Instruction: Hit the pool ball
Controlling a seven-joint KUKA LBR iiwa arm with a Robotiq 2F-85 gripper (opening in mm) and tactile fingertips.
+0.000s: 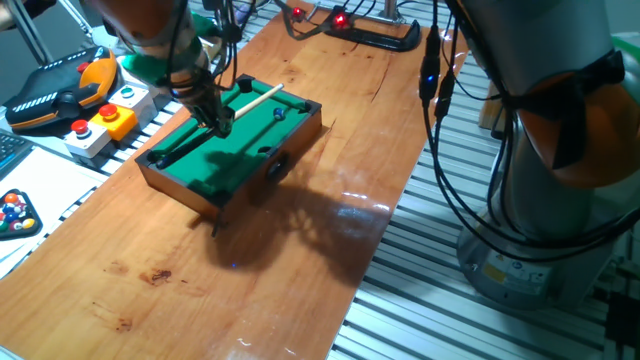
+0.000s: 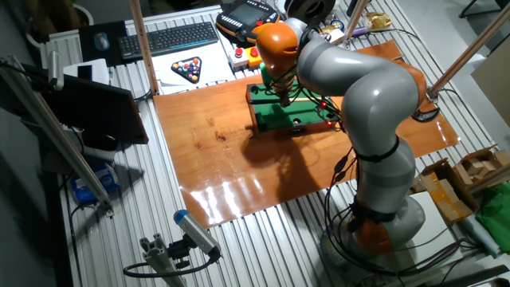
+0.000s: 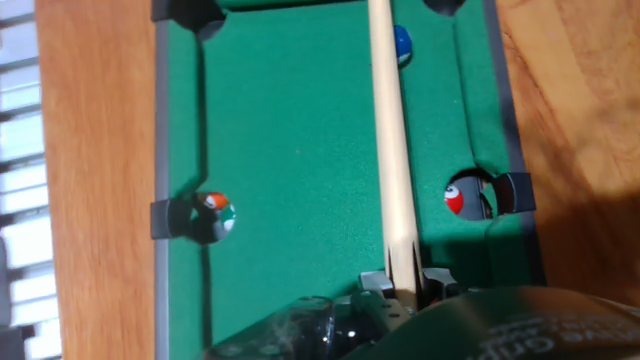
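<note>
Tool clamped on cue, cue running up beside the blue ball.

My two-finger tool (image 3: 405, 290) is gripping the pale wooden cue stick (image 3: 390, 140), which is lying lengthwise along the miniature green-felt pool table with the wooden frame (image 3: 290, 130), itself sitting on the glossy brown wooden tabletop (image 1: 300, 250). In the hand view, the tiny glossy blue pool ball (image 3: 402, 44) is resting on the felt near the far end, just beside the right edge of the stick; I cannot tell whether they are touching. A red ball (image 3: 455, 197) is sitting in the right side pocket, and an orange ball and a green ball (image 3: 213, 210) are sitting in the left side pocket.
</note>
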